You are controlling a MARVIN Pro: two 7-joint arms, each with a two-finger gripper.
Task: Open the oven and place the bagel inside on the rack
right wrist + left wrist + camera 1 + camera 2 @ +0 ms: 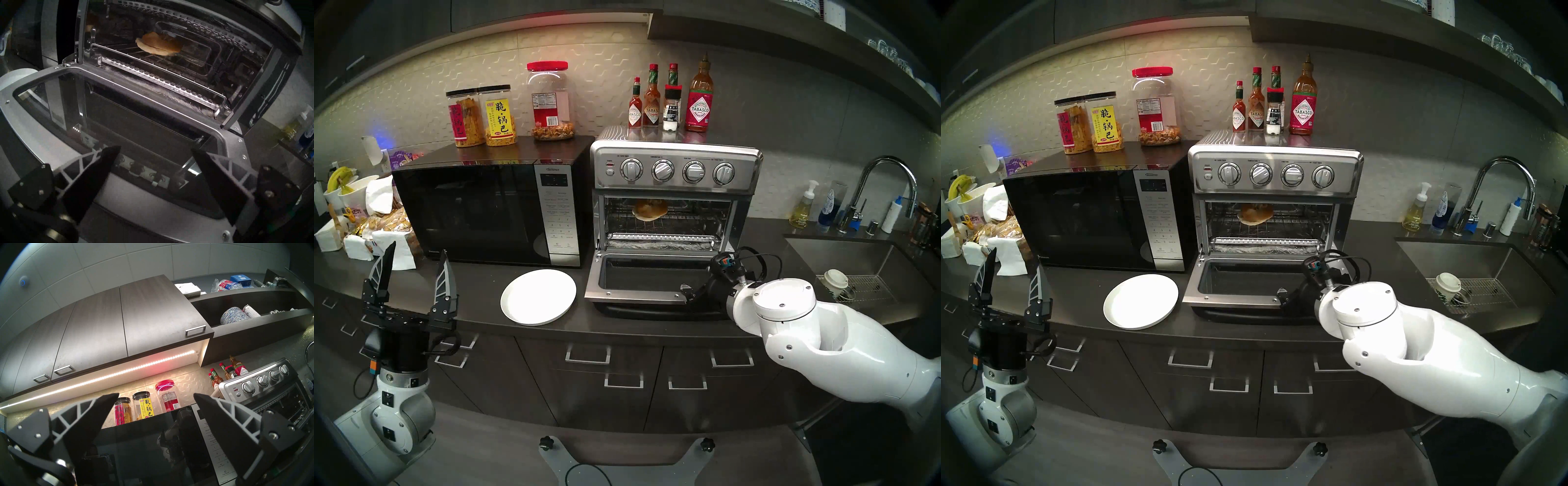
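A: Steel oven [169,95] door's down, bagel [158,45] sits on the rack [169,71], well ahead of the right gripper [155,151], jaws spread, empty.

B: Left gripper [414,268]?

A: Spread too, parked far aside, likely just clear.

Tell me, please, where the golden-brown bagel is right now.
In the head views, the golden-brown bagel lies on the silver wire rack inside the open stainless-steel toaster oven, left of centre, right of the black microwave.

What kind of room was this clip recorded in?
Most likely an office or shared kitchenette. A dark countertop carries a black microwave and a steel toaster oven, a sink with a gooseneck faucet sits to the right, and snack jars and hot-sauce bottles stand on the appliances.
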